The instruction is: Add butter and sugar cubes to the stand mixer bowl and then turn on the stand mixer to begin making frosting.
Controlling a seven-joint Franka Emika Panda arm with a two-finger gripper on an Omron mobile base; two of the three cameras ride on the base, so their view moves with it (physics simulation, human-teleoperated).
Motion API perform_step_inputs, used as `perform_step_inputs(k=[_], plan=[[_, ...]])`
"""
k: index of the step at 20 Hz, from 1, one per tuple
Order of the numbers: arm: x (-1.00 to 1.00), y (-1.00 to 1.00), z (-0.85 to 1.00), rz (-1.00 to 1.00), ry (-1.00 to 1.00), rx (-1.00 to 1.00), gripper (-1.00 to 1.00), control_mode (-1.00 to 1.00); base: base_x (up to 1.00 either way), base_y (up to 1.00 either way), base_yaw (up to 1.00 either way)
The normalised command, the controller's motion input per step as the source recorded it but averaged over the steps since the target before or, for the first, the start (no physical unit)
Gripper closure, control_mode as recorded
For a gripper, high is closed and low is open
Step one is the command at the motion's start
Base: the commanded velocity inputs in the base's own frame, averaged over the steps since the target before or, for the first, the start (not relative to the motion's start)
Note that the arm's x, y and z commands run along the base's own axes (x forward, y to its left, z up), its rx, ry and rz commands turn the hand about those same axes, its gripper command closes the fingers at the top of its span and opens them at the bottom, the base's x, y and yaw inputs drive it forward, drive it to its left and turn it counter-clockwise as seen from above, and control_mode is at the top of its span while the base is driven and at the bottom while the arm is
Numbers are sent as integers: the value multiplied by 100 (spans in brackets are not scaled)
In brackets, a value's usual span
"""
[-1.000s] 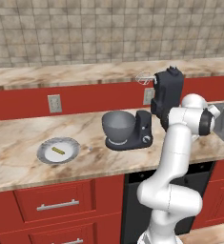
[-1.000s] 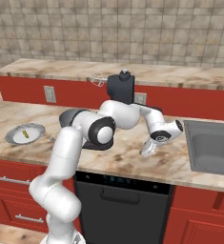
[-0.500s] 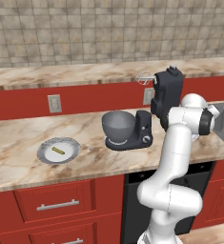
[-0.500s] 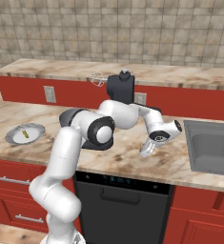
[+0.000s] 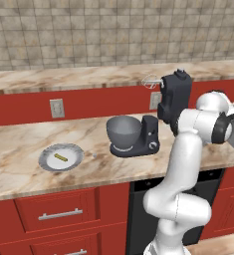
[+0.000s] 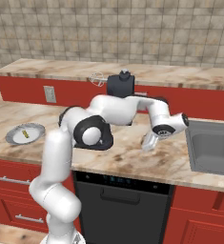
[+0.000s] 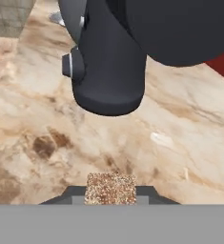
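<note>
Butter (image 5: 61, 157) is at the lower left of the left base view. It is a thin yellow stick on the round plate (image 5: 45, 160), well apart from everything else you need right now.

Moving right, the stand mixer bowl (image 5: 123, 130) sits open-mouthed at mid-frame on the base of the stand mixer (image 5: 153, 133). The mixer's head is tilted back, so the whisk (image 5: 149, 81) is clear of the rim.

Farther right, in the right base view, your gripper (image 6: 149, 141) hangs low over the counter (image 6: 127, 162), between the mixer and the sink (image 6: 213, 152) at the right edge.

In the hand view, a speckled brownish sugar cube (image 7: 111, 186) is pinched between the narrowed finger tips at bottom centre. The mixer's dark column and its knob (image 7: 69, 64) loom above it.

What matters for the coming move is direction. From the cube, the bowl lies toward the left of both base views, on the far side of the mixer's column. You will probably need to lift and carry over or around the column before releasing above the bowl's mouth.
</note>
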Motion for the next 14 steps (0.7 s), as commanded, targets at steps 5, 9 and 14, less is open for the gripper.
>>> perform_step_inputs(k=[5, 9, 14], plan=[[-88, 46, 100, -7, -13, -4, 100, -100, 0, 0, 0], [-85, 95, 75, -8, 0, -17, 100, -100, 0, 0, 0], [-70, 100, 60, -6, 0, -24, 100, -100, 0, 0, 0]])
